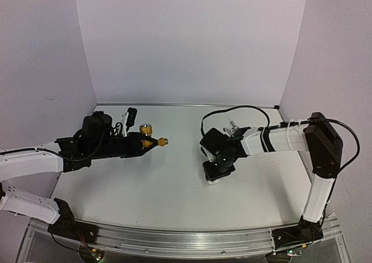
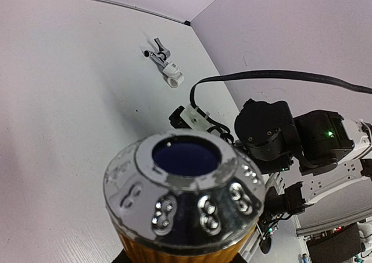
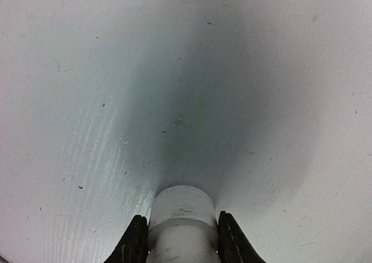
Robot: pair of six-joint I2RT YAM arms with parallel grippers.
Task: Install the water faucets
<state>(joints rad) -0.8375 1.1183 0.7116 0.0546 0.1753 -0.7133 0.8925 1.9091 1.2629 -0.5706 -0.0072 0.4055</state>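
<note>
My left gripper (image 1: 141,144) is shut on the brass-gold faucet (image 1: 152,141) and holds it level above the table, tip pointing right, round knob (image 1: 145,128) up. In the left wrist view the faucet's round knob (image 2: 186,181) fills the foreground and hides my fingers. My right gripper (image 1: 214,174) points down and is shut on a short white pipe fitting (image 3: 181,213) that stands on the table; the fingers (image 3: 135,240) press both its sides. The silver faucet (image 2: 158,56), joined to another white fitting (image 2: 173,78), lies on the table behind the right arm (image 1: 232,127).
The white table (image 1: 145,187) is walled on three sides by white panels (image 1: 192,42). A black cable (image 1: 232,109) loops above the right arm's wrist. More than a hand's width of bare table separates the brass faucet's tip from the right gripper.
</note>
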